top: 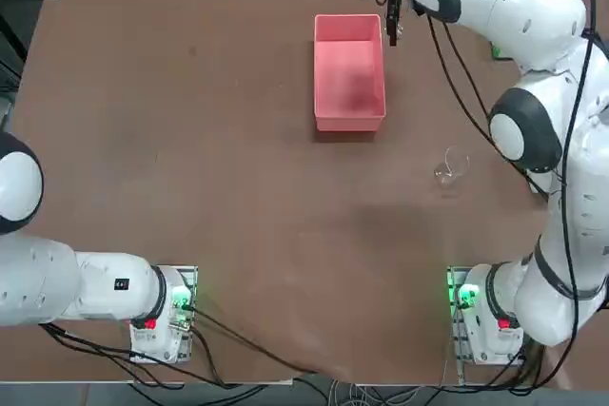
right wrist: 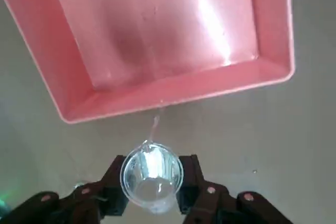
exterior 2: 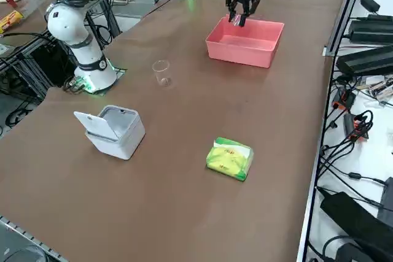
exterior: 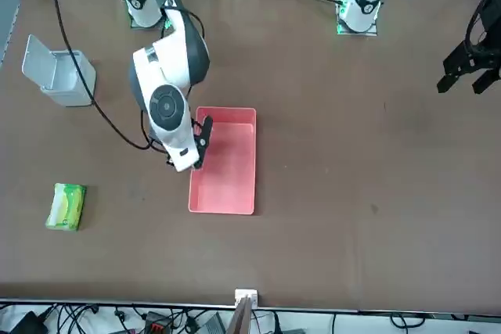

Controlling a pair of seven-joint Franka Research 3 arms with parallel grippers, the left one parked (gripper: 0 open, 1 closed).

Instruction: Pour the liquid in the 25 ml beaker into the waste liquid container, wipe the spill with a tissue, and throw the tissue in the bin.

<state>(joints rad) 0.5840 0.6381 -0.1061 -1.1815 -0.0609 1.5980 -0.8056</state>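
Right now the right arm's jaws (right wrist: 152,182), grasping the 25 ml beaker (right wrist: 151,176), hang just outside the waste liquid container (right wrist: 173,90), its rim directly ahead of the beaker's mouth.

No text, label, brand, number or sign can be read anywhere; the yellow-green tissue pack (exterior 2: 229,158) carries some print on its wrapper, but it is too small to make out
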